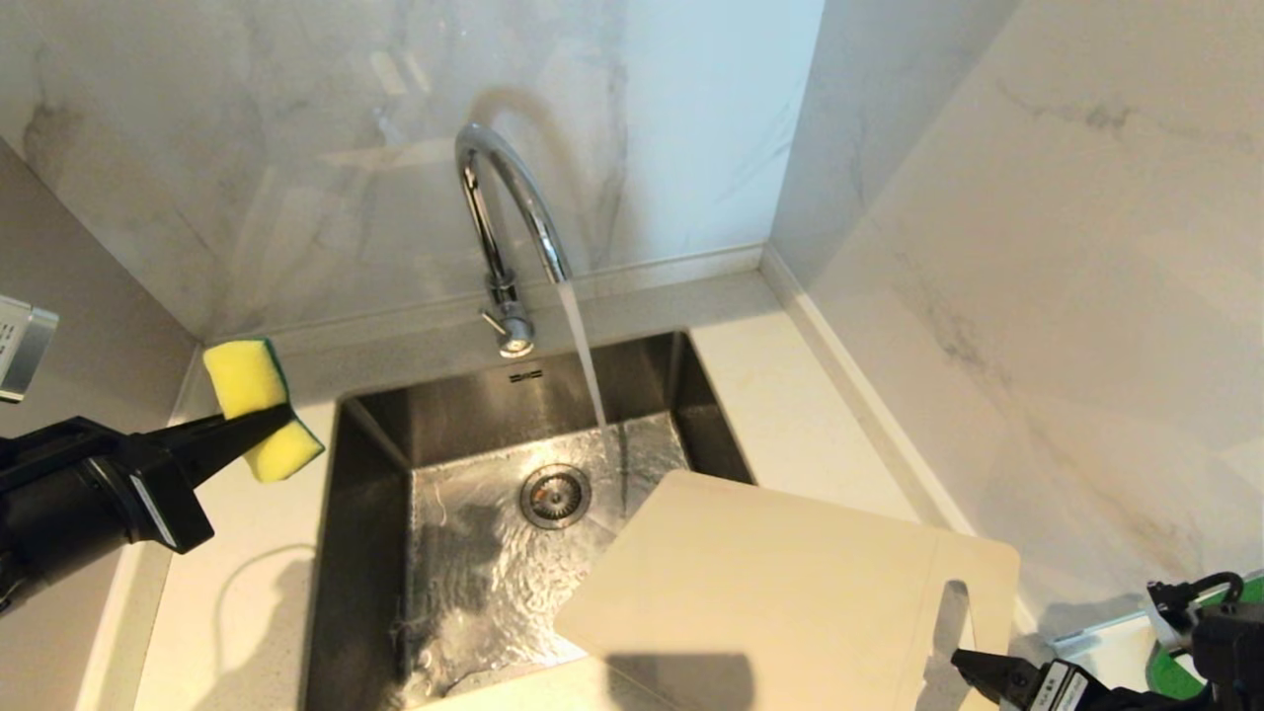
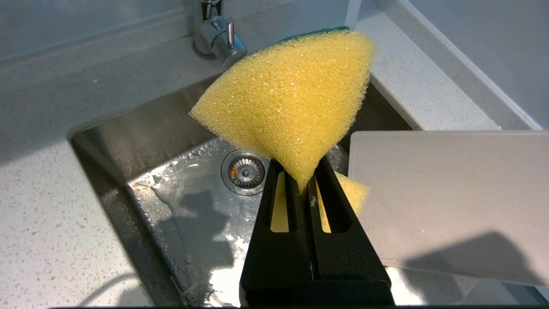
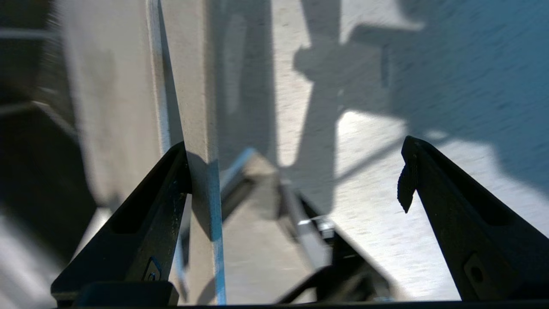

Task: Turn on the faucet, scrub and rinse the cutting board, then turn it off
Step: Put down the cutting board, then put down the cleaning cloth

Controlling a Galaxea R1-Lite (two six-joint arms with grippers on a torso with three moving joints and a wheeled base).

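Faucet (image 1: 509, 227) is already on: water runs from the spout into the sink (image 1: 375, 513), basin floor wet. That step is done.

Left tool (image 1: 281, 423) is clamped tight on a yellow sponge with a green back (image 1: 259, 407), squeezing it into a wedge. It hangs over the counter (image 1: 237, 592) just off the sink's left rim. Stream and board are both off toward the robot's right of this tool, well apart from it. Sponge touches nothing but the tool.

Cutting board (image 1: 780, 592) lies partly over the sink's near right corner, the rest on the counter, slot-handle end nearest the right tool (image 1: 973, 664). Right tool's jaws stand wide apart, gripping nothing. In the right wrist view one finger (image 3: 141, 227) sits right against the board's edge, the other well clear. Can't tell if it actually touches.

Board surface looks plain cream and is not under the stream, which falls beyond its far corner.

Left, as I judge it: grip or steady the board, scrub with the sponge, rinse under the water, shut the faucet off. Roughly a quarter in.
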